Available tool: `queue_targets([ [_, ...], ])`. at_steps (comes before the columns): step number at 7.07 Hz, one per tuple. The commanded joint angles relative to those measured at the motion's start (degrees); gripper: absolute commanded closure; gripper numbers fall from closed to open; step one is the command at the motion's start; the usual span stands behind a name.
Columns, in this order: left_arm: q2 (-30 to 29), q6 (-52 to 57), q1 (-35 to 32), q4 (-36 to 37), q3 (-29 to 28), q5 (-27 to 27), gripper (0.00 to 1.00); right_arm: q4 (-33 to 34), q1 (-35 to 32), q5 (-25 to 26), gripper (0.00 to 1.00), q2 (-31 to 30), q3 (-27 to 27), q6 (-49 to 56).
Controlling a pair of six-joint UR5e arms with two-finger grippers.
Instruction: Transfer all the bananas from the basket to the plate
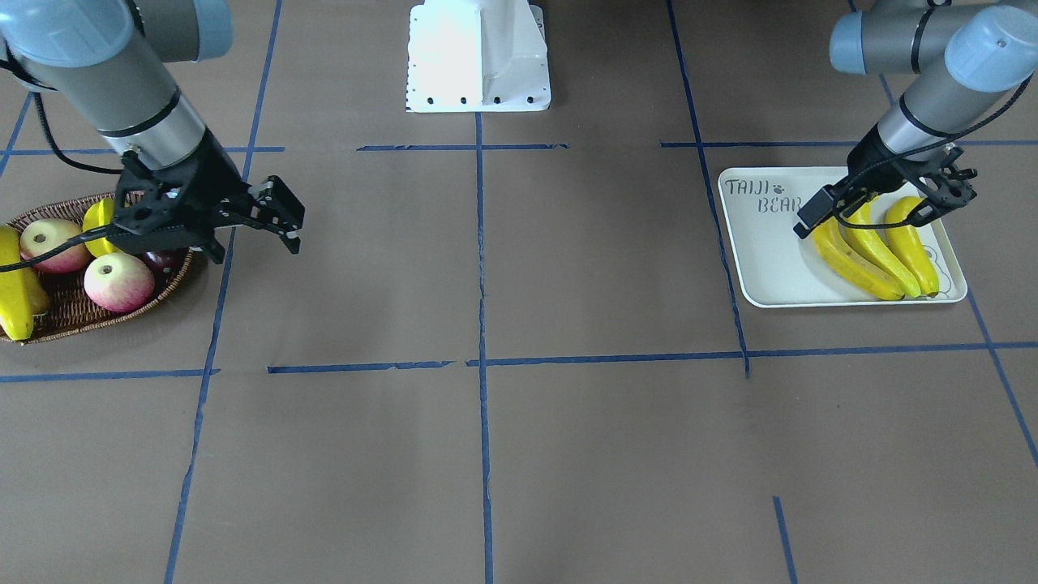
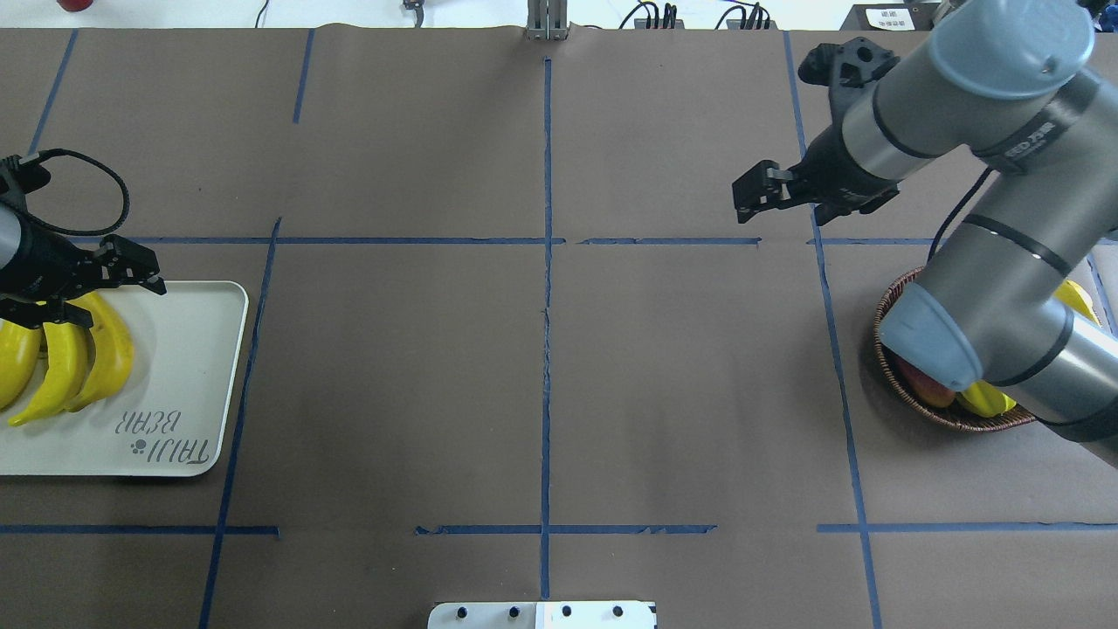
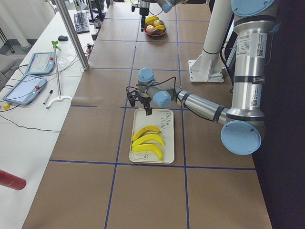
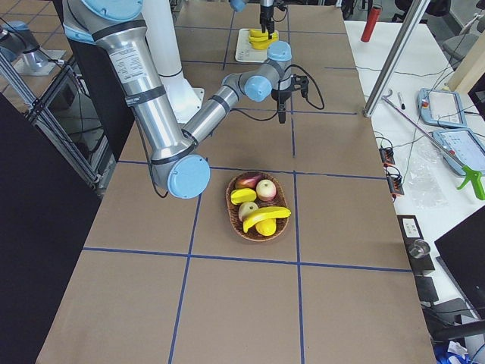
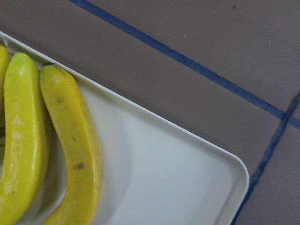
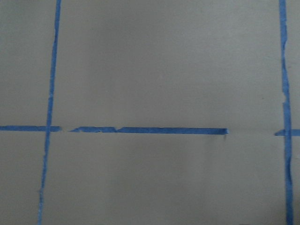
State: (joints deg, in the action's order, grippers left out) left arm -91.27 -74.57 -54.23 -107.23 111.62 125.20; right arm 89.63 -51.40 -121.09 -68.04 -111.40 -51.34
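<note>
**Three bananas on the plate, one in the basket**

Three bananas are seen lying side by side on the plate, directly beneath the left tool. This tool is held over their upper ends with its fingers spread, and nothing is gripped. The plate's lettered half is bare, on the side of that tool toward the middle of the worktop.

One banana is found in the basket. It is joined there by two apples, one dark red fruit, one yellow-green fruit and one stubby yellow lump.

The basket is set apart from the right tool, on the side away from the plate. That tool is held above bare worktop crossed by blue tape lines. Its fingers are spread.
</note>
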Motion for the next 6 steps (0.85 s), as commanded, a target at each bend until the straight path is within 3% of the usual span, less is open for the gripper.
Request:
queue_targets([
  [1,-6.9,0.9,0.3,7.6,4.2,0.0,0.00,7.5,-5.1,-1.5,0.00,-6.4,-5.3,15.7],
  [5,-13.7,-0.5,5.0,7.5,2.6,-0.1,0.00,7.1,-18.7,-6.8,0.00,-23.8,-5.0,47.1],
  [6,-14.0,-0.3,5.4,7.5,2.2,-0.1,0.00,7.0,-19.1,-6.6,0.00,-26.1,-4.9,48.3],
])
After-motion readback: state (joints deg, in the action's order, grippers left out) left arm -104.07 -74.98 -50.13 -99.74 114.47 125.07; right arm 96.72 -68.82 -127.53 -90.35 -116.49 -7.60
